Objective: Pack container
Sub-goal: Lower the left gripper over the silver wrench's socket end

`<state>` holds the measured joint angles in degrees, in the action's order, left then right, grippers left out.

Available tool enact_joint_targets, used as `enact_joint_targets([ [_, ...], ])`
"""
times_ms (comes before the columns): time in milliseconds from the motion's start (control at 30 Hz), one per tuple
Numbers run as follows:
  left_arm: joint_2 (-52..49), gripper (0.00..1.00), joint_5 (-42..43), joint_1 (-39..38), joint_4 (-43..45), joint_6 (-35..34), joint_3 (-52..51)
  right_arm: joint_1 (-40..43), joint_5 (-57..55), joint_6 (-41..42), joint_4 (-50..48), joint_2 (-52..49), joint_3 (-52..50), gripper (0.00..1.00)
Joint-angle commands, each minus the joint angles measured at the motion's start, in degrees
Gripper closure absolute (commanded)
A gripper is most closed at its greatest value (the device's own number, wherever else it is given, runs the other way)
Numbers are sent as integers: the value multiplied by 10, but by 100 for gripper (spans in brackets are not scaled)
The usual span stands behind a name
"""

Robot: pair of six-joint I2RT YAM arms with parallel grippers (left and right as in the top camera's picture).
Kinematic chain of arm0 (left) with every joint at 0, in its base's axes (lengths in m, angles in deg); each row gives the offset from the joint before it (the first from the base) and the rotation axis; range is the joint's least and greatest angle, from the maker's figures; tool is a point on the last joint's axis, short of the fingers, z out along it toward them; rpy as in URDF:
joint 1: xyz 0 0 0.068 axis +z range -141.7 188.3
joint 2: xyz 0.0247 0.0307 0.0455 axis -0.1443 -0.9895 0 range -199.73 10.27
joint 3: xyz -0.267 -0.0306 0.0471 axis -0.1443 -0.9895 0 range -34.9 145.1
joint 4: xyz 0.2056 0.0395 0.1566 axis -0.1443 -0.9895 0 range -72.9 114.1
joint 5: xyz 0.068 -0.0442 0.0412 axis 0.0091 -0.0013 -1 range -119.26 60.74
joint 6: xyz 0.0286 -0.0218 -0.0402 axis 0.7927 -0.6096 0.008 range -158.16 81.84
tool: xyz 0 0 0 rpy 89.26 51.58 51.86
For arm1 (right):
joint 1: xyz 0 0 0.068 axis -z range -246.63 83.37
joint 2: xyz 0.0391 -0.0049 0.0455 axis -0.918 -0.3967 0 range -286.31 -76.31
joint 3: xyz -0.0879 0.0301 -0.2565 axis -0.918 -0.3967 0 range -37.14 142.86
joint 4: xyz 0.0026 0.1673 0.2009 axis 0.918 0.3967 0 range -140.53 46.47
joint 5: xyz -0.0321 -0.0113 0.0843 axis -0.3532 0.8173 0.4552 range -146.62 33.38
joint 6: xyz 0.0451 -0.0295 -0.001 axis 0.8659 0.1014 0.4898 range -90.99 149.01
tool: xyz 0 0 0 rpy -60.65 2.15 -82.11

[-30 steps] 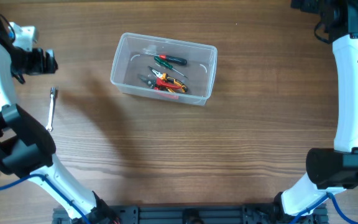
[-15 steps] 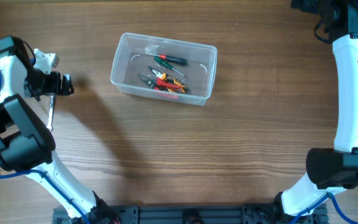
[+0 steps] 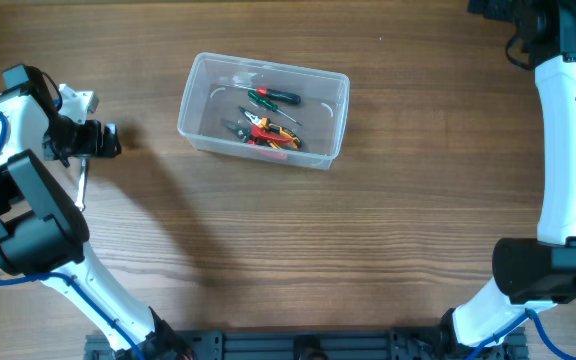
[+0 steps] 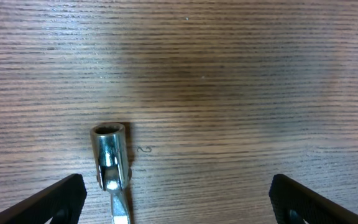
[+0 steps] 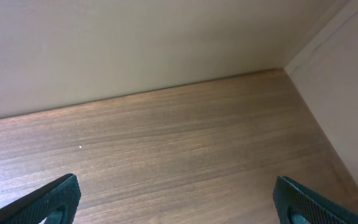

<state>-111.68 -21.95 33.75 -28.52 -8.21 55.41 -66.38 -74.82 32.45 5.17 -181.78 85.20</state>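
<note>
Left gripper point(image 4: 178, 202) spread wide over the wrench point(image 4: 110, 163), which lies nearer one finger; closing now would probably nudge it sideways, not catch it. Container point(image 3: 268, 64) sits well apart from this hand

The wrench point(image 4: 110, 165) runs off the bottom edge (only its socket end shows).

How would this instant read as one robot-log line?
left tool: open over shiny metal socket wrench | right tool: open above wooden table | clear plastic rectangular container: holds hand tools, wrench outside
</note>
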Motion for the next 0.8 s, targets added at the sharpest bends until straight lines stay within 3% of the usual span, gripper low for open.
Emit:
enact_joint_targets([
  [0, -9, 3, 0, -2, 2, 9, -4, -2, 1, 11, -1, 3, 2, 0],
  [400, -9, 5, -49, -2, 12, -54, -4, -2, 1, 10, -1, 3, 2, 0],
  [567, -13, 6, -55, -2, 12, -112, -4, -2, 1, 10, -1, 3, 2, 0],
  [767, -18, 6, -54, -2, 7, -111, -5, -2, 1, 10, -1, 3, 2, 0],
])
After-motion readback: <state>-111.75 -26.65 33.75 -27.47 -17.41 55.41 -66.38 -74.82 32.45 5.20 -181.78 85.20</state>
